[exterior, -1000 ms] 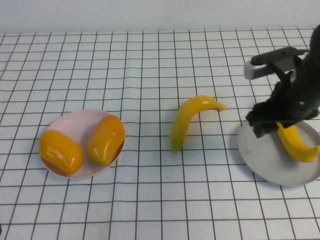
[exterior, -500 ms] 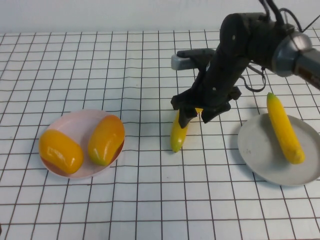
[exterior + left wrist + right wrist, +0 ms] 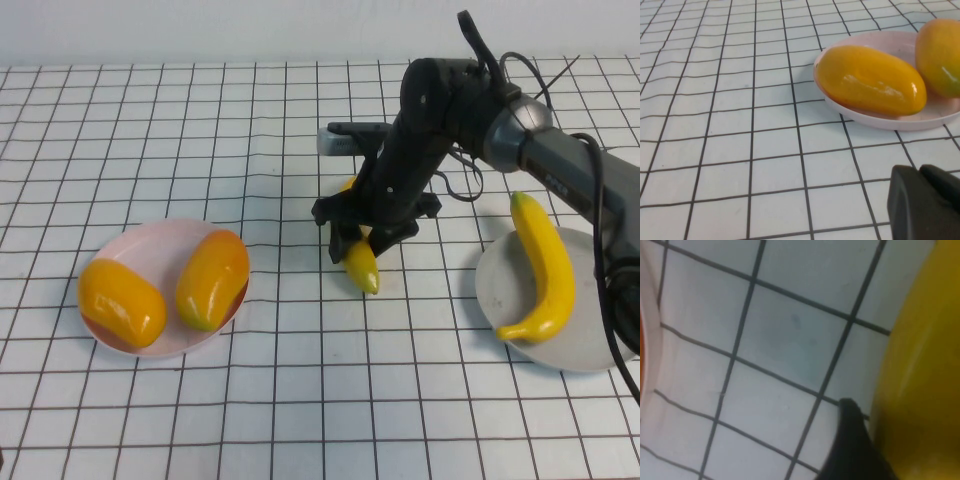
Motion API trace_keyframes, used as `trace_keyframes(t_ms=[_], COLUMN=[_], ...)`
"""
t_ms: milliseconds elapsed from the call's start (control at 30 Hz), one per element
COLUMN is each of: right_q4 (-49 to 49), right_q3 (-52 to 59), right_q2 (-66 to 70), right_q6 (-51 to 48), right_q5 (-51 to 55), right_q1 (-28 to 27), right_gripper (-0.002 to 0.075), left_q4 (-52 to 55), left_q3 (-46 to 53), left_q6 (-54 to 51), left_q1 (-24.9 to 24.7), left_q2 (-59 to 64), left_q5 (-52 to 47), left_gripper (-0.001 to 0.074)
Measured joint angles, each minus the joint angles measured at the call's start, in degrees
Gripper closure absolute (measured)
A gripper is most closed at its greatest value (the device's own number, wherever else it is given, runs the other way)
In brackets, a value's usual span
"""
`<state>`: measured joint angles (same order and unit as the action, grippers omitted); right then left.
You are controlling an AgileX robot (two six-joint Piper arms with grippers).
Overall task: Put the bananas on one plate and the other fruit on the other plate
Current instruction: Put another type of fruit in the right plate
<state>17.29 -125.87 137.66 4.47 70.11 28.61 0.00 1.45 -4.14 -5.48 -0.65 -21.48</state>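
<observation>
This looks like a robot test bench in a lab rather than a home or kitchen. The work surface is a white tabletop cloth ruled with a black square grid (image 3: 150,130), slightly wrinkled, running back to a plain pale wall (image 3: 200,30) with no furniture or kitchenware around. On it sit only glossy, toy-like fruit on a pale pink round plate (image 3: 140,250) and a grey round plate (image 3: 500,300), and a black jointed robot arm with loose cables (image 3: 470,100) reaches over it.

Right end effector (image 3: 362,232) lowered mid-table (fingers closing); left end effector (image 3: 927,202) parked.
</observation>
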Motion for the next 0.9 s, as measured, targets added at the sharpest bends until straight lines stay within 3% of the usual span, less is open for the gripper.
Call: trace_keyframes(t_ms=[133,500,700,900], right_q4=[0.0,-3.9,-11.8,-22.0], right_q3=[-0.1,2.6,24.4,52.5], right_q2=[0.0,-14.6,-27.6,-41.9], right_q6=[0.0,-4.0,-3.1,7.3], right_q5=[0.0,0.4,0.2,-9.1], right_q1=[0.0,1.2,0.7,0.6], right_gripper=[0.0414,0.0413,0.0413,0.0413], left_q4=[0.0,0.0,0.0,0.0], left_q3=[0.0,0.0,0.0,0.0], left_q6=[0.0,0.0,0.0,0.0], left_q1=[0.0,0.0,0.0,0.0], left_q2=[0.0,0.0,0.0,0.0], left_q5=[0.0,0.0,0.0,0.0], left_gripper=[0.0738,0.0738,0.0738,0.0738])
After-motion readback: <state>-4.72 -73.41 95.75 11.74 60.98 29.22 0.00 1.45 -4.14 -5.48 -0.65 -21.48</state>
